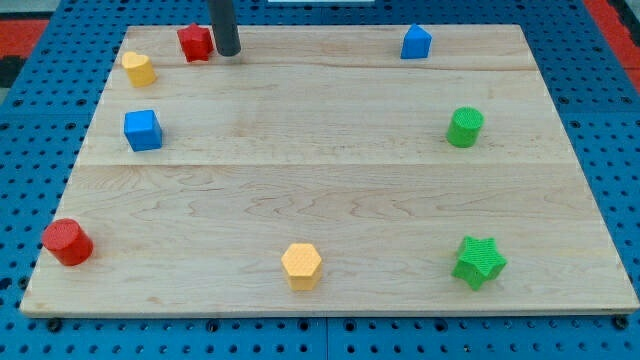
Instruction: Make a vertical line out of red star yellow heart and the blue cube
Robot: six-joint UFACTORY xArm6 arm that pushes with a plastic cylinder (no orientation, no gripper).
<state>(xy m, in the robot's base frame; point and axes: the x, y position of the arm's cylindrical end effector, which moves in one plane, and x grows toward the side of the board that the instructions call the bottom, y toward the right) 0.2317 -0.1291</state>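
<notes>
Red star (195,42) sits at the view's top left with my tip (228,52) touching its right side, placed, I judge, to nudge it left. Below lie the yellow heart (138,68) and blue cube (143,130), already lined up roughly vertically; no pincer exists to report.

Board (330,190): light wood, visible grain, joined planks, smooth satin finish, faint sheen.
Rod at upper left of frame: dark, matt, smooth; my tip (228,52) same finish.
Blocks, all matt, look like plastic with smooth surfaces: red star (195,42), yellow heart (138,68), blue cube (143,130), red cylinder (67,242), yellow hexagon (301,265), green star (479,261), green cylinder (464,127), blue block (416,42).
Base (30,120) around board: blue perforated sheet, slight gloss.
</notes>
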